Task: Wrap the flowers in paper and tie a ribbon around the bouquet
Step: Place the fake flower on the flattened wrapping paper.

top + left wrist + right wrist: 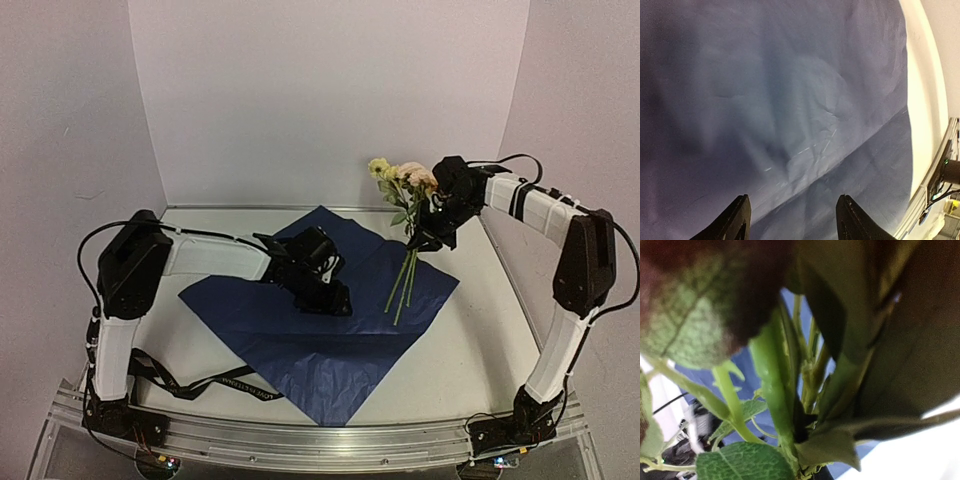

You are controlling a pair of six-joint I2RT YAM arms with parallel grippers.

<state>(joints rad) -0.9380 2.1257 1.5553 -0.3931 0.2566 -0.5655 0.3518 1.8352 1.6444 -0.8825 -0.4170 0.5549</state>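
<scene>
The paper [310,340] lies spread flat on the table as a dark blue diamond, lightly creased. My left gripper [335,300] hovers low over its middle. In the left wrist view its fingers [737,217] stand open, with only the paper [790,100] under them. My right gripper [432,232] is shut on the flowers [400,175] and holds them upright above the paper's right corner, the stems hanging down to the sheet. Green stems and leaves [775,390] fill the right wrist view and hide the fingers. The ribbon [215,385] lies loose at the front left, partly under the paper's edge.
A metal rail [320,440] runs along the table's near edge, with both arm bases on it. White walls close in the back and sides. Bare white table [480,330] shows to the right of the paper. A black cable [100,235] loops by the left arm.
</scene>
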